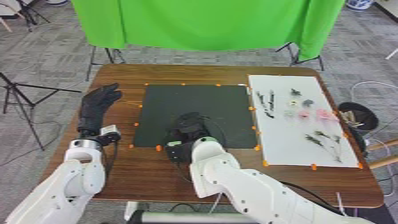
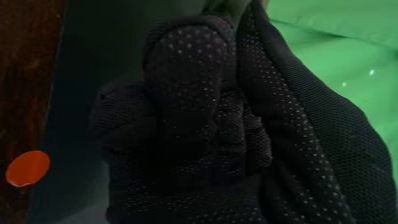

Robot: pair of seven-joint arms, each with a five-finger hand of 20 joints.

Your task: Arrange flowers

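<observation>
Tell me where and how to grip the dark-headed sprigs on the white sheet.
Best pinch the slim stems of the sprigs at their near end, coming from above. They lie flat on the white sheet with the heads at the far end, so a low grip should spare them.

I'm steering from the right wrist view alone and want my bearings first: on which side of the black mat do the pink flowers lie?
Observer: The pink flowers lie to the right of the black mat, seen from the robot.

Operator: Good. What are they lying on?

Observer: On a long white sheet.

Operator: And the left hand, in case I swing that way?

Observer: The left hand is on the other side of the mat, at the left of the table, pointing away from the robot.
</observation>
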